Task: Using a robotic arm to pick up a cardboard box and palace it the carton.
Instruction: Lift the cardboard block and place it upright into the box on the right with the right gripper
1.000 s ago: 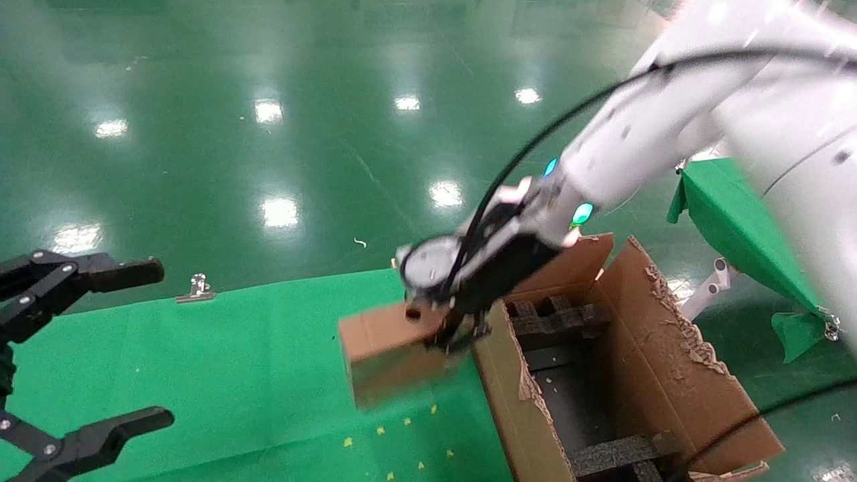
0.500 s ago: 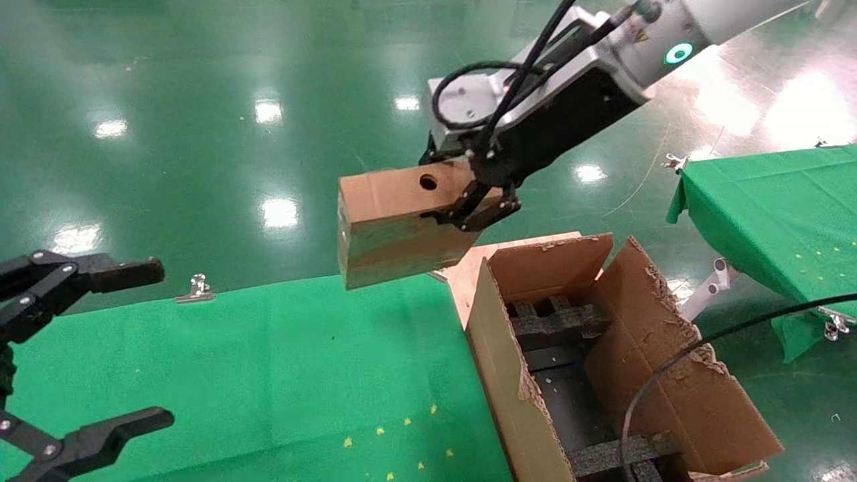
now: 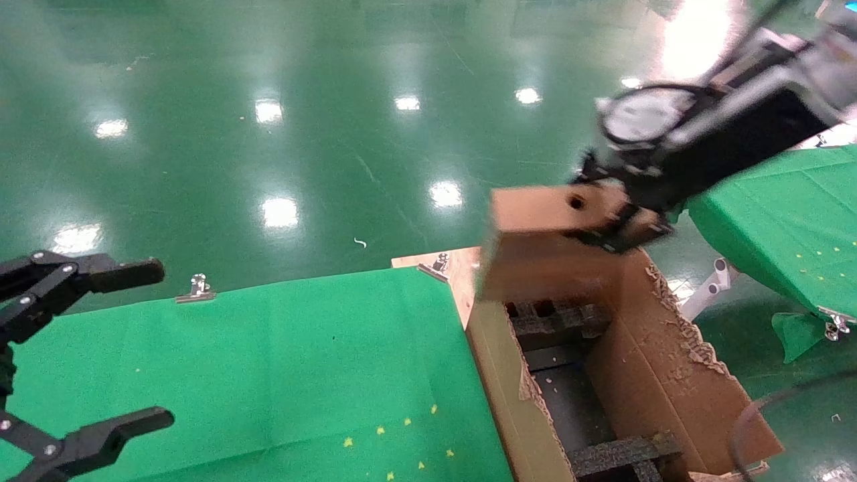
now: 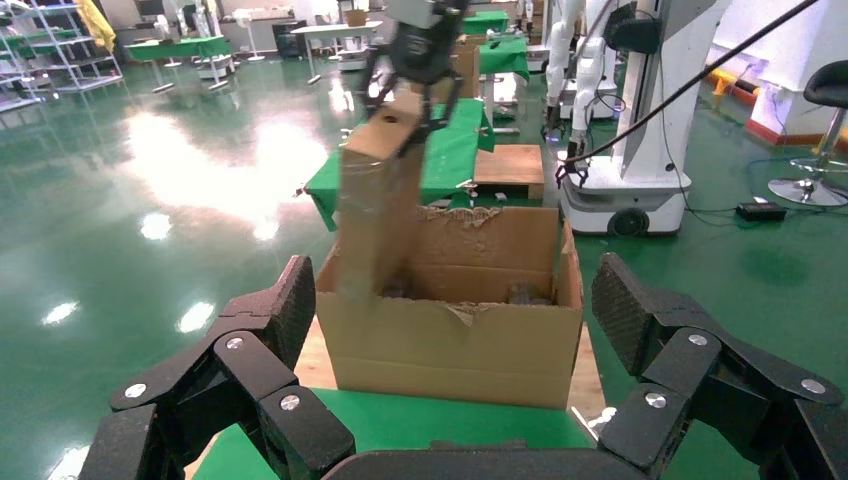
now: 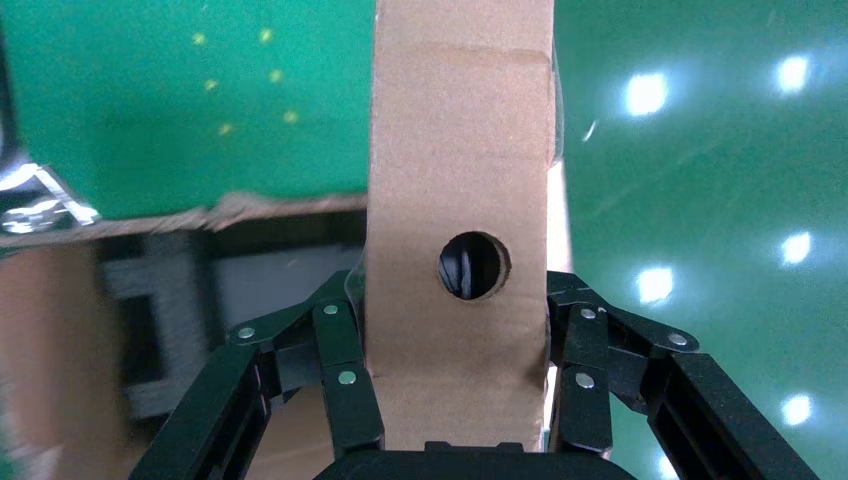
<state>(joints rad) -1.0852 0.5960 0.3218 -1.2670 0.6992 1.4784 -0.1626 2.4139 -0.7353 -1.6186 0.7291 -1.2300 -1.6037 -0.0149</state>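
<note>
My right gripper (image 3: 619,224) is shut on the small brown cardboard box (image 3: 542,244), which has a round hole in its top face. It holds the box in the air over the far end of the large carton (image 3: 676,375), which stands open with ragged flaps and black foam inserts. In the right wrist view the fingers (image 5: 345,375) clamp both sides of the box (image 5: 460,150), with the carton (image 5: 60,340) below. The left wrist view shows the box (image 4: 375,200) hanging over the carton (image 4: 450,330). My left gripper (image 3: 87,348) is open and empty at the near left.
A green-covered table (image 3: 268,361) lies left of the carton, with a metal clip (image 3: 195,288) on its far edge. A second green table (image 3: 783,221) stands at the right. The shiny green floor (image 3: 268,134) lies beyond.
My right gripper has lifted the box off the green table and carried it right, from beside the carton's left wall to above the carton's far end. The left gripper has not moved.
</note>
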